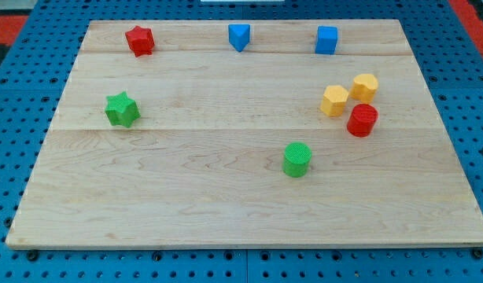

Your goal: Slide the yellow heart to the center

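Yellow heart-shaped block (334,101): on the view's right of the pale wooden worktop (226,196), well right of center.
Neighbours: yellow hexagonal block (365,86) just beside it; red cylinder block (363,120) close below-right.
End effector: the rod's tip is only partly visible at the right edge, so its state cannot be told.
Risk: a push coming from the right would likely catch these neighbours and drag them along.
Containers: none visible.

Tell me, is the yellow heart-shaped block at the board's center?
No. The yellow heart-shaped block sits right of center, beside the yellow hexagonal block. My tip is partly visible at the right edge.
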Action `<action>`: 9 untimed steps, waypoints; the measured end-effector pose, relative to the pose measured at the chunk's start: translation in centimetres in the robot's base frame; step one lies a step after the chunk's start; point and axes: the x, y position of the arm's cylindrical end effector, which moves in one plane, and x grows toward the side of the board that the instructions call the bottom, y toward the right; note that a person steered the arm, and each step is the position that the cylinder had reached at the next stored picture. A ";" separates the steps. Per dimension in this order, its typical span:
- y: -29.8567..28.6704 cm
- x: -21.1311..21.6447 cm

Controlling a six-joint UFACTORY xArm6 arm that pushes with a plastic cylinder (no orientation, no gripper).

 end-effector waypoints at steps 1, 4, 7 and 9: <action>0.2 -0.4; -6.1 -14.3; -16.8 -13.5; -18.8 -13.0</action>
